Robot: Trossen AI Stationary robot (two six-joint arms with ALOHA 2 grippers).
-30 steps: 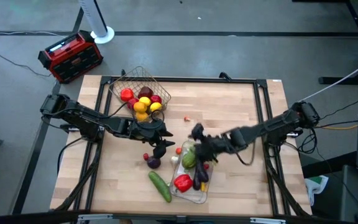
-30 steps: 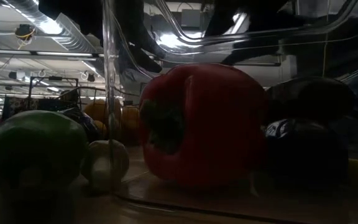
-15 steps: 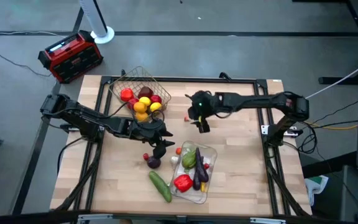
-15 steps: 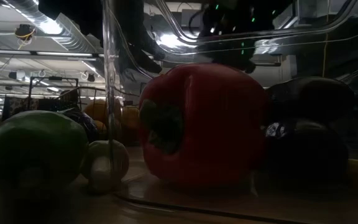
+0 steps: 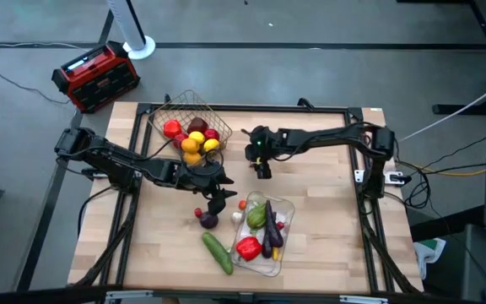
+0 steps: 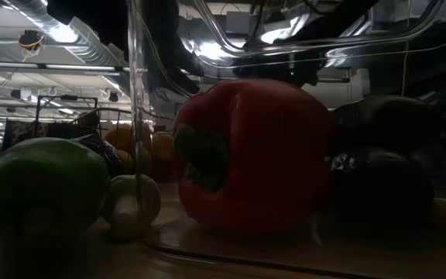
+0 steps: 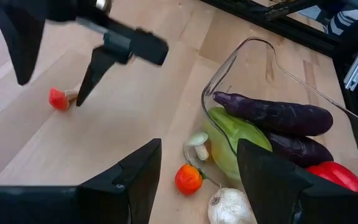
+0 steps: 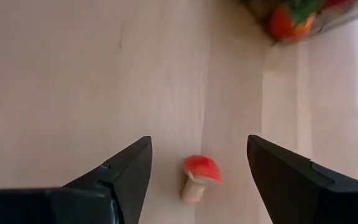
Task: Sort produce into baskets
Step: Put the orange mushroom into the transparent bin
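From my station, nearest the table's front edge: the long green toy cucumber (image 5: pixel 217 252) lies on bare wood just beside the clear rounded plastic tray (image 5: pixel 287 207), which holds a red toy pepper (image 5: pixel 248 247), two purple toy eggplants (image 7: pixel 276 112) and a green squash (image 5: pixel 256 214).

Mid-table, my left gripper (image 5: pixel 219 201) hovers with its fingers apart and nothing between them, above a small orange-red fruit (image 7: pixel 189 178) and a white garlic bulb (image 7: pixel 227 205) beside the tray wall.

Farther back, my right gripper (image 8: pixel 197 163) stands spread and empty over a small red-capped toy mushroom (image 8: pixel 197 175), which lies on its side on the wood.

Beyond that, the square bronze wire-mesh basket (image 5: pixel 183 103) holds red, yellow and orange round fruits (image 5: pixel 191 145).

Risks, as I judge them:
- The mushroom is small and rounded; an off-centre closure could flick it away.
- Descending too low could drive the fingertips into the table.
- The two arms work near each other; crossing paths could cause contact.

Writing: none legible on any item.
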